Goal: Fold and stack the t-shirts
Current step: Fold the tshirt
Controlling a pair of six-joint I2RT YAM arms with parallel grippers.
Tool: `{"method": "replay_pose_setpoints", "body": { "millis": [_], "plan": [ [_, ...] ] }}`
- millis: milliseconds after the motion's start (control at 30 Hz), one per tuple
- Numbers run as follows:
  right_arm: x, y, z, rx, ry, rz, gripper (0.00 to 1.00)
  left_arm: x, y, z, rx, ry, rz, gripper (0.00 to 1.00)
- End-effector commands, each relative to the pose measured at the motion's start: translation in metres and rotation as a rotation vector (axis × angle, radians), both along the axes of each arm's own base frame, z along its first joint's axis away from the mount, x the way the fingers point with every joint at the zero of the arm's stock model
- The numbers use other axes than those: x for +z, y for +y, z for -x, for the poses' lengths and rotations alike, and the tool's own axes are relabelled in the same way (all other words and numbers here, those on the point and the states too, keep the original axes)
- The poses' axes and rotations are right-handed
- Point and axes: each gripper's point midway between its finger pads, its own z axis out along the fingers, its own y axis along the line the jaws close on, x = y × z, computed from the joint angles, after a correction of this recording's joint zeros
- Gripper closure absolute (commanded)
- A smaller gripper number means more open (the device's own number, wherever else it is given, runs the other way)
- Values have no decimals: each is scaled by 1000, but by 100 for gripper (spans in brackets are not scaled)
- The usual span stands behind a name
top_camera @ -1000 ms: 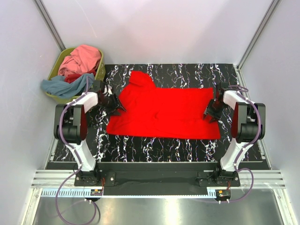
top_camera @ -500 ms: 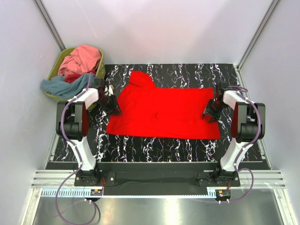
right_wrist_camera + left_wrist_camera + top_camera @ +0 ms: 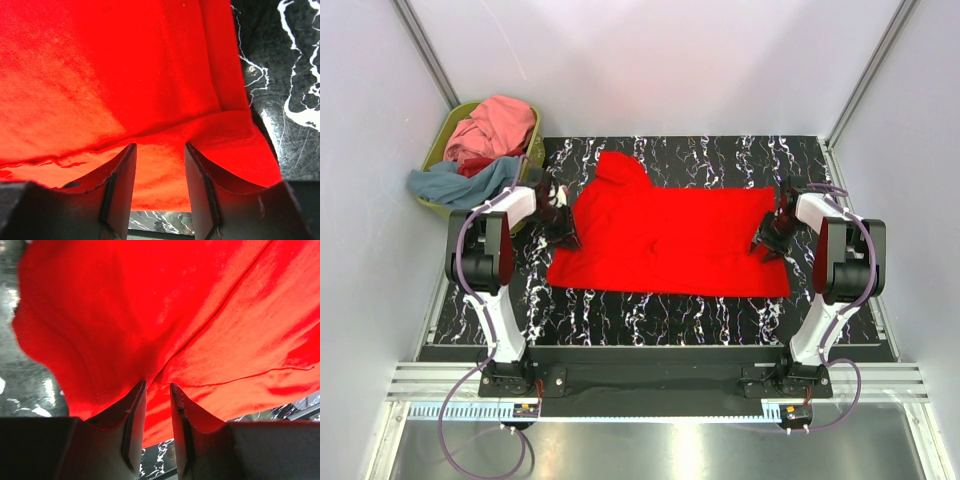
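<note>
Mostly flat, the red t-shirt (image 3: 670, 240) lies nipped by left pincer (image 3: 157, 385), right pincer (image 3: 160, 146) agape

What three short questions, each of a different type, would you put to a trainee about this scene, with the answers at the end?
1. True or false: the bright red cloth t-shirt lies spread out on the black white-veined table.
2. Where does the olive-green plastic basket stand? A) past the table's far left corner; B) at the near right corner; C) on top of the shirt.
3. Fill in: the right gripper is at the shirt's right edge, and the left gripper is at its ___ edge.

Key: 1 true; 2 A; 3 left.
</note>
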Motion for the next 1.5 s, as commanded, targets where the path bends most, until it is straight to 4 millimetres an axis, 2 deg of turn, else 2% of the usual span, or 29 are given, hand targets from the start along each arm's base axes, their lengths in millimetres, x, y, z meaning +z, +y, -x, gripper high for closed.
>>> {"method": "replay_pose_setpoints", "body": {
  "millis": [0,233,300,400,500,833,967,1167,1300,1400,1467],
  "plan": [
    [1,5,-9,-3,-26,-29,50,-4,-5,-6,-9,-17,-5,71],
    [-1,6,-10,-3,-22,-37,49,-11,-4,-10,20,-14,-36,76],
    [-1,6,-9,-1,-21,-37,50,-13,-2,-10,25,-11,-47,81],
    [-1,6,-9,0,-23,-37,49,-9,3,-11,48,-20,-79,95],
    [-1,5,-9,-1,-24,-32,49,0,12,-13,75,-47,-125,100],
    [-3,6,-8,1,-17,-35,49,28,16,-12,127,-106,-137,100],
    [-4,5,-7,1,-15,-28,49,34,19,-15,137,-124,-153,100],
    [-1,1,-8,-5,-23,0,49,27,27,-14,160,-103,-205,100],
    [1,-2,-9,-13,-28,10,49,13,35,-11,165,-70,-253,100],
    [6,-3,-9,-15,-35,13,48,6,34,-12,159,-53,-249,100],
    [12,-2,-11,-16,-49,8,48,5,33,-15,146,-56,-247,87]
  ]
}}
